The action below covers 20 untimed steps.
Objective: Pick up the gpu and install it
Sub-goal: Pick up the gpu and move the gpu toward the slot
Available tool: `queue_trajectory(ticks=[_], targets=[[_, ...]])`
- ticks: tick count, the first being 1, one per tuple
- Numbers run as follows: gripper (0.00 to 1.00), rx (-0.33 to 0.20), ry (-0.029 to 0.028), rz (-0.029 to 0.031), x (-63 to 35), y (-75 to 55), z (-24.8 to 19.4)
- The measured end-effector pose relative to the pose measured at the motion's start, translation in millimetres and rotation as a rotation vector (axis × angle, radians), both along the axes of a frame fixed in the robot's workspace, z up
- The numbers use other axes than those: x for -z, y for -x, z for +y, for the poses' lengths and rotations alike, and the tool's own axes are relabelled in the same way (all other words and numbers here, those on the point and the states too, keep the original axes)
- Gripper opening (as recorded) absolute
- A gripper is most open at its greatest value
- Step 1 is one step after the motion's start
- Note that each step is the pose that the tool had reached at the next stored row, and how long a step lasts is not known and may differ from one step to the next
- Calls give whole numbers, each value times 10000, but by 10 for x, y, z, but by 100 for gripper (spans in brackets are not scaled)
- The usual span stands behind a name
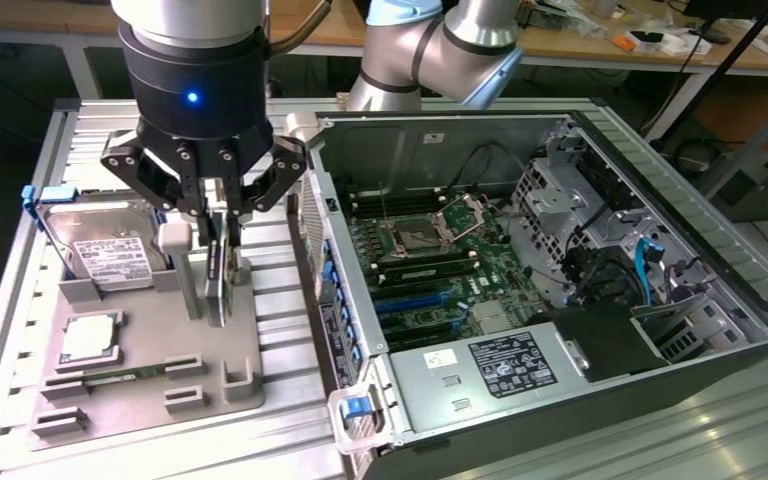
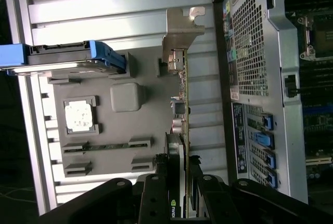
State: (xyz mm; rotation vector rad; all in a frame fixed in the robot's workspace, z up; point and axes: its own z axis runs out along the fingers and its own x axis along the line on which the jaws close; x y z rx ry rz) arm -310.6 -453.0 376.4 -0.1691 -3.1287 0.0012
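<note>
- gpu (image 2: 181,115): shiny bare metal bracket (image 2: 181,31).
- Tray (image 2: 119,128): matt grey plastic.
- Table (image 2: 104,5): ribbed, brushed metal.
- Computer case (image 2: 250,37): perforated, dull sheet metal.

the exterior camera looked steeply down from high over the desk (image 1: 277,440), wide enough for the grey tray (image 1: 157,340) and open computer case (image 1: 438,125); the wrist camera peered close along the pincer (image 2: 179,193), sharing the tray and the case's rear edge.
</note>
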Motion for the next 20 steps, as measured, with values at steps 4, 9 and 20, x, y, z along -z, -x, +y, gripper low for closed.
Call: queue_trajectory(ticks=[4,9,20], targets=[[27,14,22,1,-12,0,0],[27,33,44,1,-28,0,0],[27,72,77,1,-64,0,0]])
